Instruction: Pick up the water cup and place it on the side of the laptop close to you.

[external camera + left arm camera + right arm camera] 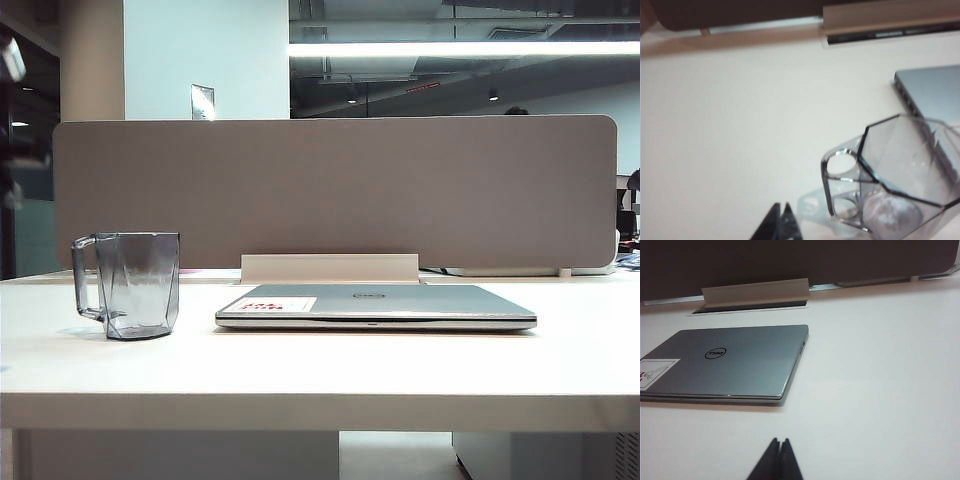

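**Inspector:** You have two claws, each seen from its own wrist camera, the left also at the left edge of the exterior view. Nearest, the left claw point(780, 222) is clenched, its fingertips pressed together with nothing between them. It hangs above the worktop point(740, 125), near the water cup point(900, 170) but apart from it.

**Operator:** And the right?

**Inspector:** The right claw point(779, 460) is also clenched and empty, over bare worktop on the near side of the laptop point(735, 362), clear of it.

**Operator:** Count the task items for me.

**Inspector:** One water cup point(135, 283), upright on the worktop point(400, 365), standing to the left of the laptop in the exterior view, handle pointing away from it, a clear gap between them. One laptop point(400, 302), lid closed, lying flat near the middle, with one round logo point(368, 295) and one white sticker point(268, 304) with red print on the lid.

**Operator:** Further back?

**Inspector:** One pale raised cable flap point(330, 267) just behind the laptop, then one grey partition panel point(330, 190) along the worktop's far edge.
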Controlling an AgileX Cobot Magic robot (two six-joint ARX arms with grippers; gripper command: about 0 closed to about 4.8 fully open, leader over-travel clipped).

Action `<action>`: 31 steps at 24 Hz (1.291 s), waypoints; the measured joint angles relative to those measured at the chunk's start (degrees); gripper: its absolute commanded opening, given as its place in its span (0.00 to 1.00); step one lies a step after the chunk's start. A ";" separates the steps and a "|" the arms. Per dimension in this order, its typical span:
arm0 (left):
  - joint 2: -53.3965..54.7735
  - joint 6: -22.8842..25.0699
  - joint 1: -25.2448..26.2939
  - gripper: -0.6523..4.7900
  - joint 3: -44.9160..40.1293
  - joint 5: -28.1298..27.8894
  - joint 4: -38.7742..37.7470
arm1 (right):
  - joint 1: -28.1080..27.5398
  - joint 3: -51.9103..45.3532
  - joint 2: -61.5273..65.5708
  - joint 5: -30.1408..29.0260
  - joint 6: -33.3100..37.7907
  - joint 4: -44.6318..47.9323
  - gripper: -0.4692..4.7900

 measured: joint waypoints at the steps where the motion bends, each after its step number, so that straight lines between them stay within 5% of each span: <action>1: 2.73 -0.04 0.00 0.12 0.02 0.00 1.40 | 0.00 0.00 0.00 0.00 0.00 0.02 0.08; 7: 12.13 -0.07 0.00 0.29 0.00 1.57 9.44 | 0.00 0.00 0.00 0.02 0.07 -0.02 0.08; 13: 23.06 -0.07 -0.02 0.36 0.02 3.67 18.62 | 0.00 0.00 0.00 0.00 0.09 0.00 0.08; 24: 35.78 -0.04 -0.02 0.36 0.04 6.80 34.80 | -0.02 0.00 0.00 0.02 0.09 -0.52 0.08; 31: 38.34 -0.07 -0.02 0.36 1.29 6.82 38.01 | -0.02 0.00 0.00 0.02 0.09 -1.88 0.08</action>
